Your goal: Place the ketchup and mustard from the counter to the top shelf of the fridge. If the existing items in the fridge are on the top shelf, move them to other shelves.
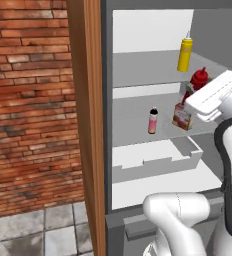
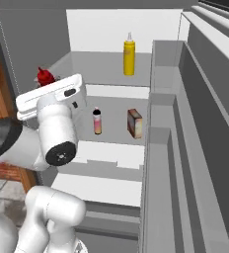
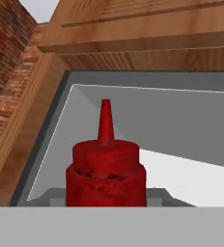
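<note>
inside the open fridge [image 1: 108,125], on the top shelf [image 1: 138,70], the mustard [image 1: 185,51] stands upright toward the front, well clear of the white rear wall. in the air in front of the shelves is the ketchup [image 1: 199,77], tilted, with the arm's white hand pressed in just beside it — the gripper [image 1: 193,92] is hidden behind the hand in both base views. from the hand view the ketchup [image 3: 105,166] sits square in the middle and very near, nozzle pointing up, and the grey fingers show on both sides of it; the jaws seem clenched on the bottle. one shelf down [image 1: 138,125] stand the pink bottle [image 1: 153,120] with its black cap and, a little apart to its right, the reddish-brown box [image 1: 182,116] — both upright. below them lies the white drawer tray [image 1: 158,162].
</note>
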Available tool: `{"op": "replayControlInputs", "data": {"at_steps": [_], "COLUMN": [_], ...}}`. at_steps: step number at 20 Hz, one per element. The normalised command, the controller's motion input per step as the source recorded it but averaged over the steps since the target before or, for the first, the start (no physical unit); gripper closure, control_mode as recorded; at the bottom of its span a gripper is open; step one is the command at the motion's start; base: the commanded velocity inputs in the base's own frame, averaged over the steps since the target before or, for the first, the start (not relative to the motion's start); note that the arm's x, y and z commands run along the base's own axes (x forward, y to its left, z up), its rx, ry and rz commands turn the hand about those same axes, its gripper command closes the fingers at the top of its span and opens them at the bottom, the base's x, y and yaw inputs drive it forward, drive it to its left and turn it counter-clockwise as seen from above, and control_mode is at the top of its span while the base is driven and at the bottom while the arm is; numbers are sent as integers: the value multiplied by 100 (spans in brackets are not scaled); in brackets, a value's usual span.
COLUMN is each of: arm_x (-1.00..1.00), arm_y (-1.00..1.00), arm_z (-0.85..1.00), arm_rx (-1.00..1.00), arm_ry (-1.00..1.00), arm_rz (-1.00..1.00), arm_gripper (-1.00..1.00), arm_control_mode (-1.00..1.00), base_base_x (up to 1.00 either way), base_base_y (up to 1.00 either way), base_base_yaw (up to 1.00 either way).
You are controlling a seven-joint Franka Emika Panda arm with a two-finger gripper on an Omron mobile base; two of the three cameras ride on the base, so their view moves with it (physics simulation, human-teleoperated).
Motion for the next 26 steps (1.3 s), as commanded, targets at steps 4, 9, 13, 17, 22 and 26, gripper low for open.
{"op": "replayControlInputs", "data": {"at_steps": [4,9,13,17,22,26], "arm_x": [0,2,14,1,0,9], "arm_y": [-22,-27,-4,0,0,1], "arm_z": [58,31,0,0,0,0], "arm_rx": [1,4,3,2,6,1], "arm_ry": [17,27,28,2,0,-2], "arm_rz": [-26,-16,-3,0,0,0], "arm_gripper": [100,100,100,100,100,100], "arm_control_mode": [-100,-100,-100,-100,-100,-100], "base_base_x": [0,0,0,0,0,0], "base_base_y": [0,0,0,0,0,0], "base_base_yaw": [0,0,0,0,0,0]}}
